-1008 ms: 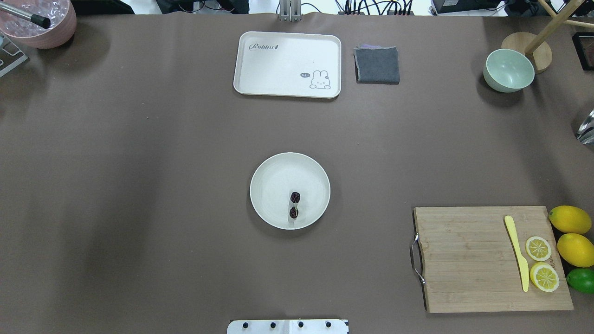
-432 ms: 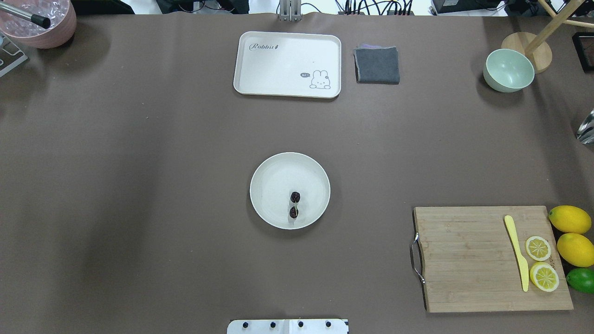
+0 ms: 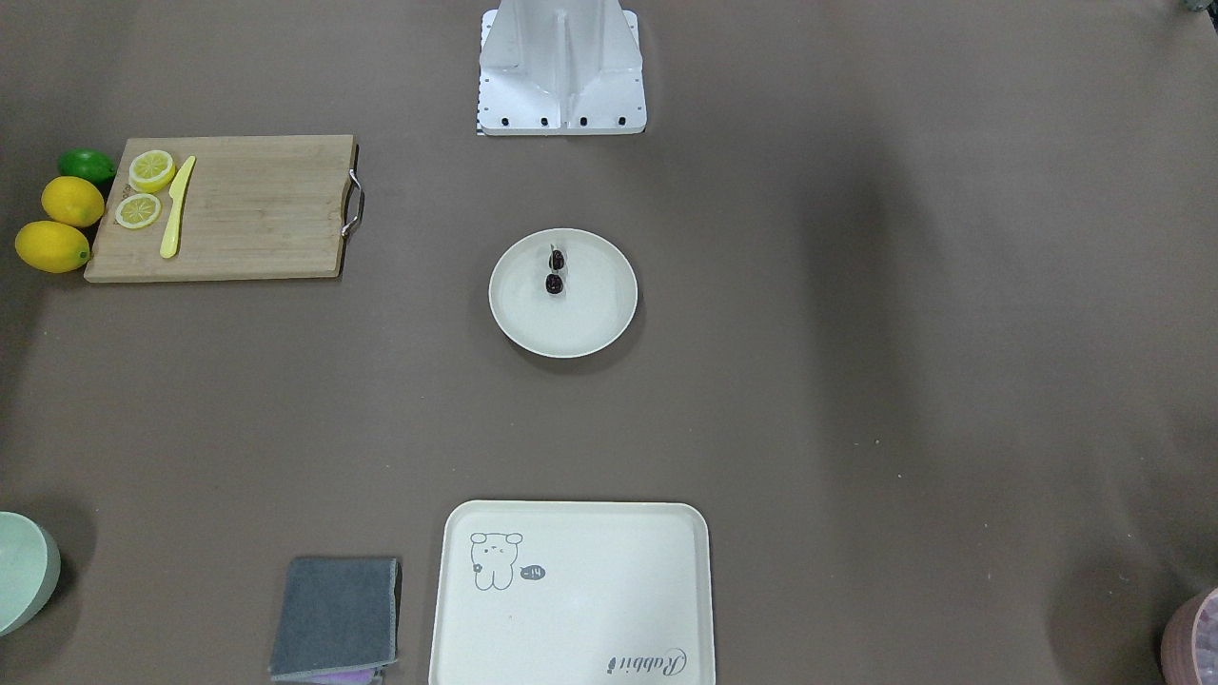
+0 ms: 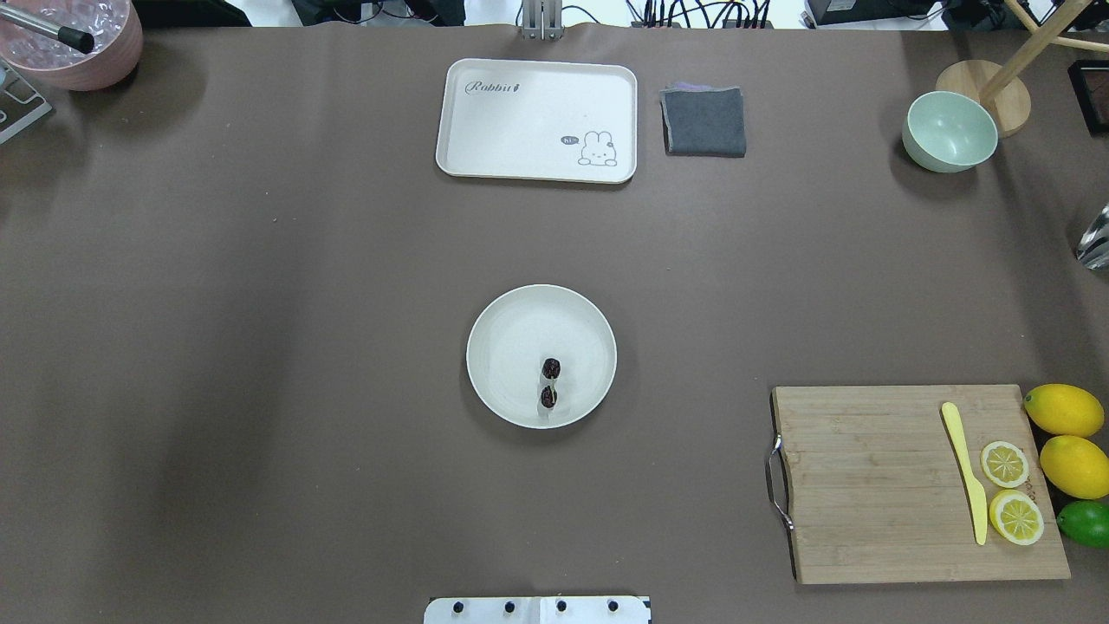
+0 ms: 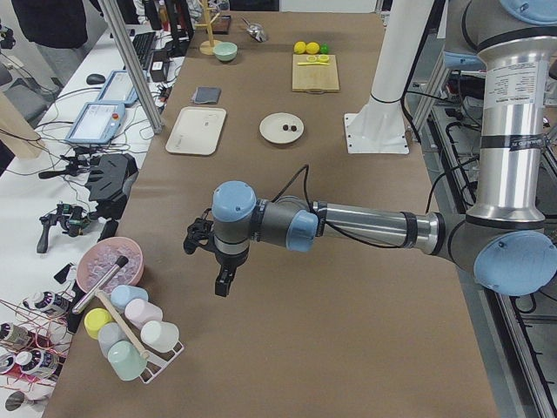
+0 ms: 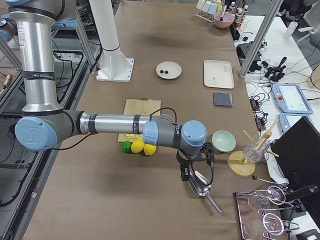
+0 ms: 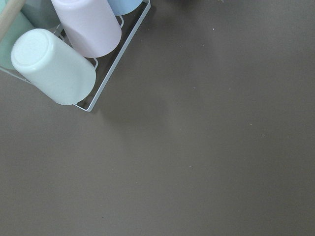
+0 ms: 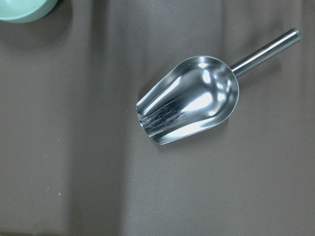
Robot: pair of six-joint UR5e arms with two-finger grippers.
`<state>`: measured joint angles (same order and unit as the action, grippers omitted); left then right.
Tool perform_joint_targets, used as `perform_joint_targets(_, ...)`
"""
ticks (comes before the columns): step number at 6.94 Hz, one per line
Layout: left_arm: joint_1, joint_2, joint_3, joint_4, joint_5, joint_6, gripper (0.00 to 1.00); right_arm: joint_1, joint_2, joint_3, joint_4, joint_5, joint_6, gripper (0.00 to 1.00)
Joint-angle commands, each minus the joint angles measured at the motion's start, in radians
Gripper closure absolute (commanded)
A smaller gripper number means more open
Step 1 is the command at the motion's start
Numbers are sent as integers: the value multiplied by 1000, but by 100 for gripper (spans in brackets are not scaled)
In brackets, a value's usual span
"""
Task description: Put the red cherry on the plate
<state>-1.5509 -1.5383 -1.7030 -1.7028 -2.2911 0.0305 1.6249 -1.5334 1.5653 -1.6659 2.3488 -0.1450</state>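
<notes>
1. We are finding the red cherry (image 4: 550, 382) lying inside the plate (image 4: 511, 334), on the half nearer the robot's base and clear of the rim.
2. We are judging the placing done. What is left is parking, so both arms are best kept well apart from the plate, with no sweep over the table's middle.
3. We are unable to tell whether the left gripper (image 5: 223, 287) or the right gripper (image 6: 185, 175) is parted or clenched, since both are showing only in the side views.
4. We are noting two tiny, round, dark maroon fruits joined by thin stems. The dish is matte cream, round and shallow, and its raised rim is likely checking any roll. A polished steel scoop (image 8: 189, 101) is lying below the right wrist.
</notes>
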Motion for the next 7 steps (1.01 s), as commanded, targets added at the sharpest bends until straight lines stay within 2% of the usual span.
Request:
perform_joint_targets(1, 0, 0, 0, 0, 1, -1, 2, 0, 1, 4, 0, 4, 25, 0)
perform_joint_targets(7, 0, 1, 19, -4, 5, -1, 2, 1, 9, 15, 0, 3, 27, 0)
